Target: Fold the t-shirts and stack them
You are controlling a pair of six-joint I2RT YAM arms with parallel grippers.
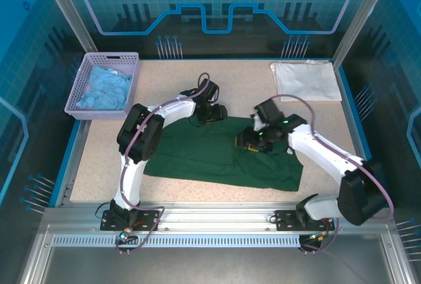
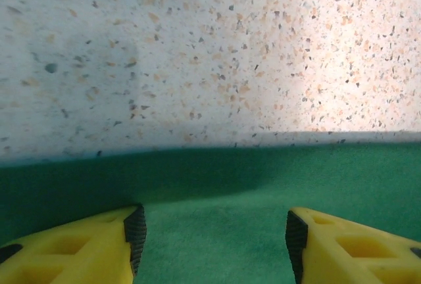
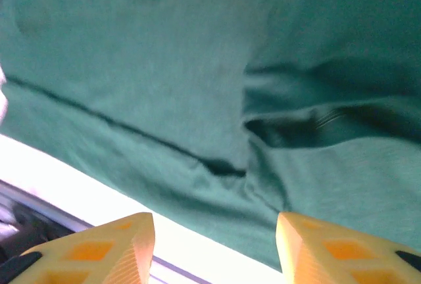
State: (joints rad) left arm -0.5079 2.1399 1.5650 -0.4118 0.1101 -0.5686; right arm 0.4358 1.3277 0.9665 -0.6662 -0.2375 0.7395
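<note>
Grippers first: right gripper [image 3: 215, 241] has its fingers parted with nothing between them. It hangs over the dark green t-shirt [image 1: 217, 156], where the cloth is creased into a ridge and a small pocket. Left gripper [image 2: 214, 235] is also parted and empty, low at the far edge of the same shirt, with bare table [image 1: 177, 80] just beyond the hem.

Progress, judged from how things lie:
- White t-shirt [image 1: 306, 80] lies as a flat, squared packet in the far right corner, well apart from the green one. Reads as folded and done.
- Green shirt lies mid-table as a wide band, wrinkled near the right gripper, and its near right corner sags toward the table edge. Probably one lengthwise fold is in, though the sleeves and neck label cannot be made out.
- Left to do: the cross folds on the green shirt, then stacking it with the white one — no stack exists yet.

Count:
- Grippers: two
- Green shirt: one
- White shirt: one
- Lilac basket [image 1: 112, 56]: one, at far left
- Pale blue cloth [image 1: 102, 90]: one heap inside the basket — number of pieces cannot be told
</note>
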